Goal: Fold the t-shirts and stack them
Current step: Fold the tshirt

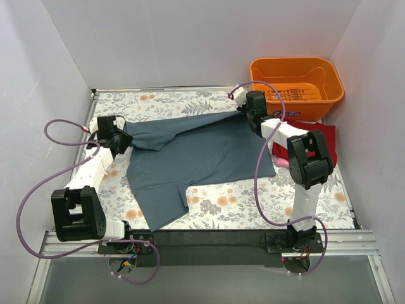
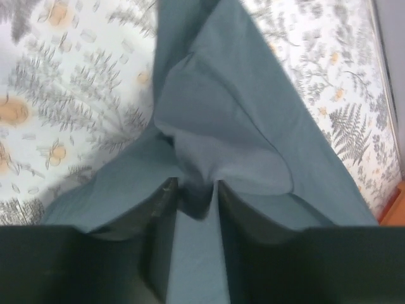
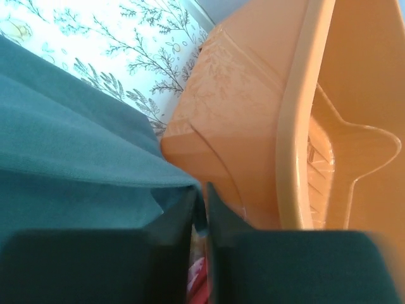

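A slate blue-grey t-shirt (image 1: 196, 155) lies spread across the floral table, one sleeve toward the front. My left gripper (image 1: 121, 140) is at its left edge. In the left wrist view its jaws (image 2: 196, 187) stand slightly apart, with a bunched fold of that shirt (image 2: 228, 120) between the tips. My right gripper (image 1: 242, 104) holds the shirt's far right corner beside the basket. In the right wrist view its jaws (image 3: 200, 190) are nearly together on a thin edge of the cloth (image 3: 63, 145). A dark red t-shirt (image 1: 324, 134) and a pink one (image 1: 280, 162) lie under the right arm.
An orange plastic basket (image 1: 254, 67) stands at the back right, its wall (image 3: 253, 114) close to my right fingers. White walls enclose the table on three sides. The floral tablecloth (image 1: 253, 202) shows in front of the shirt.
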